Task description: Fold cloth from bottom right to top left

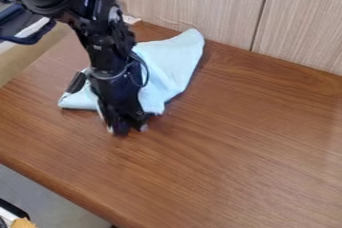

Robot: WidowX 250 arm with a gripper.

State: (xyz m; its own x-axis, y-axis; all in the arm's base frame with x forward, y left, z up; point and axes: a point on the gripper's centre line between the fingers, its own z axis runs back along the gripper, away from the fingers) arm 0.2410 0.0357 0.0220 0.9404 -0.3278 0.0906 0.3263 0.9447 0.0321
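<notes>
One wooden tabletop (234, 147), reddish brown with streaked grain, runs under your work; its edge at lower left is rounded. Behind it you have light wood-grain panelling (194, 2), split by a narrow dark seam (262, 12). Left of the tabletop you find a pale tan surface (30, 57), with a dark blue item (27, 33) above it at the view's edge. At lower left, below the table edge, lies grey floor (47, 194), and in that corner you can note a small orange-tan object (22, 223). Your pale blue cloth (170, 62) lies creased on the upper left part of the tabletop, one corner up by the panelling. Your black arm (100, 42) crosses in front of it, the black gripper (127, 128) pointing down at the cloth's near edge. You cannot tell how its jaws stand.
</notes>
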